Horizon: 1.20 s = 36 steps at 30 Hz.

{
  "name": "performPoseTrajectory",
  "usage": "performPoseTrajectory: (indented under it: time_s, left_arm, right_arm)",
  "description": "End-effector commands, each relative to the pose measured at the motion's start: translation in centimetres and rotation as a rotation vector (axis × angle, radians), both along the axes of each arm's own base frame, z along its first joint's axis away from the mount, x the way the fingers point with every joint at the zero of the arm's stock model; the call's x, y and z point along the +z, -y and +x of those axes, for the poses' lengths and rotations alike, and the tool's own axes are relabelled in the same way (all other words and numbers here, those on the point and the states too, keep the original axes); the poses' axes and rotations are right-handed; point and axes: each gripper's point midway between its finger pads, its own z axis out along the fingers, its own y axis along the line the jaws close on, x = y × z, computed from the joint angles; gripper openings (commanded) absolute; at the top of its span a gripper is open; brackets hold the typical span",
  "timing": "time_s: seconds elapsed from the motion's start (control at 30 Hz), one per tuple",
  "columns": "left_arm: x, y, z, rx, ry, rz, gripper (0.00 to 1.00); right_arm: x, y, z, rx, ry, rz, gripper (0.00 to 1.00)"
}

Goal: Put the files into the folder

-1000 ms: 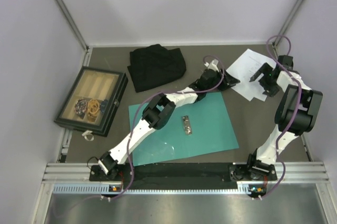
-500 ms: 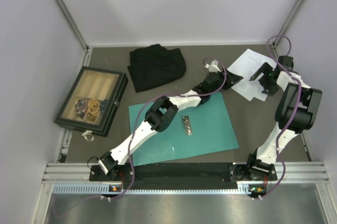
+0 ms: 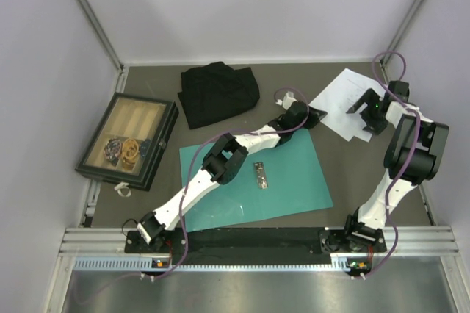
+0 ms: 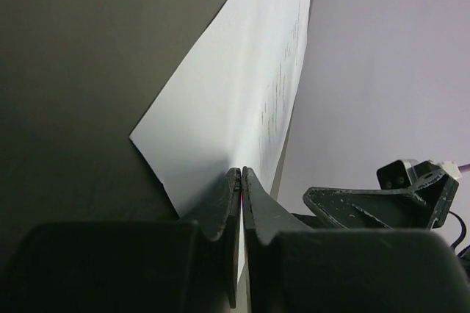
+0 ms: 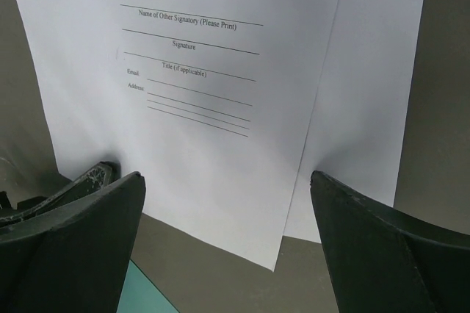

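Top external view, items on the grey surface [image 3: 294, 78] for your check:

1. Files [image 3: 345, 96]: two white sheets, overlapped and flat at 2 o'clock, well outside the folder. In the right wrist view the upper sheet [image 5: 220, 70] reads "OTHER SIGNATORY:", with signature lines below. The lower sheet shows past its 3 o'clock edge.
2. Folder [image 3: 286, 181]: teal, lying flat at centre toward 6 o'clock, with a metal clip [image 3: 260, 175] on it. Its far corner is near the files; whether they touch you cannot tell.
3. Left claw [image 3: 317, 114]: reached across the folder to the files' 8 o'clock corner. In the left wrist view its fingers [image 4: 220, 206] are pressed together, empty, on top of the files [image 4: 242, 85].
4. Right claw [image 3: 360, 120]: over the files at their 4 o'clock side. In the right wrist view it [image 5: 226, 177] is spread wide with nothing between the fingers and the sheets lying beneath.
5. Black cloth [image 3: 219, 94]: crumpled at 11 o'clock.
6. Dark-framed tray [image 3: 128, 140]: at 9 o'clock, with small items in its near compartments.
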Motion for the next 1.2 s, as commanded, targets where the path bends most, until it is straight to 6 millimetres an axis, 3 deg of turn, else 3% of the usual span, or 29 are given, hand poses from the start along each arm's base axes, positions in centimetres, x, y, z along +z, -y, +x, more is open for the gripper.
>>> performPoseTrajectory:
  time_s: [0.0,0.37,0.87,0.93,1.17]
  left_arm:
    - [-4.1,-1.8,-0.2,0.042,-0.148,0.109,0.06]
    - [-5.2,-1.7,-1.0,0.007,-0.17,0.135,0.03]
    - [-8.8,-2.2,-2.4,-0.019,-0.28,0.169,0.0]
    - [-9.2,-2.3,-2.4,-0.019,-0.286,0.175,0.0]
    - [-8.8,-2.2,-2.9,-0.07,-0.255,0.203,0.0]
  right_arm:
    - [-0.2,-0.2,0.6,0.019,0.051,0.029,0.94]
    - [0.1,-1.8,1.2,0.036,0.126,0.129,0.95]
    - [1.1,-4.1,2.2,0.064,0.219,0.306,0.95]
    - [1.1,-4.1,2.4,0.061,0.223,0.314,0.95]
    - [2.1,-1.3,2.2,0.032,0.165,0.133,0.96]
